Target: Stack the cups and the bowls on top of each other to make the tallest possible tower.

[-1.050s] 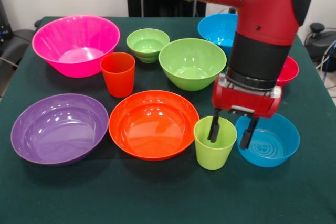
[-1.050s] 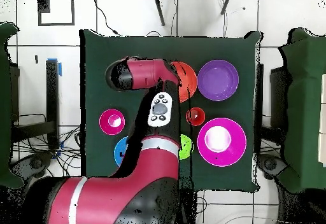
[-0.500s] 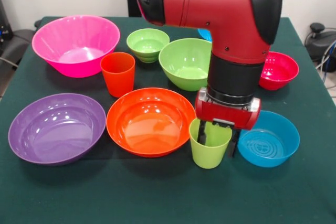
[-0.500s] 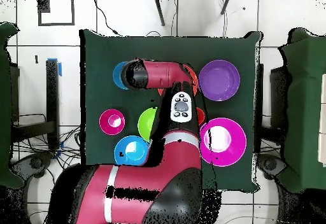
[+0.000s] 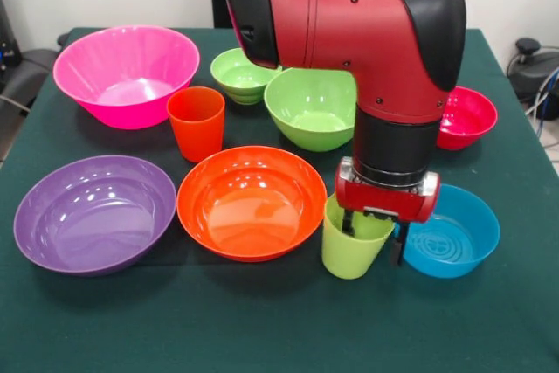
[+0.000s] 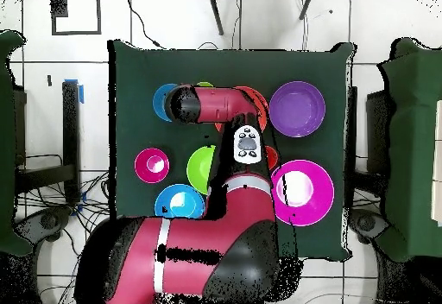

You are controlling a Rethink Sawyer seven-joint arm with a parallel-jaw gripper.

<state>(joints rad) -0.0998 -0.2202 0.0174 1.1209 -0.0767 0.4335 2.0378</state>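
Overhead view hides the gripper (image 5: 376, 239) under the arm, front view shows fingers (image 5: 348, 222) straddling the lime cup (image 5: 351, 243) wall, apart, beside blue bowl (image 5: 457, 235).

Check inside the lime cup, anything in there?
One finger of the claw dips inside the lime cup, left of its middle; the other hangs outside, over the gap before the blue bowl. The claw body covers only the back of the opening, but the bottom is hidden.

Lime green cup (image 5: 352, 246) tilts at lower centre-right; orange cup (image 5: 196, 122) stands upright upper left (8 bowls around, none stacked).
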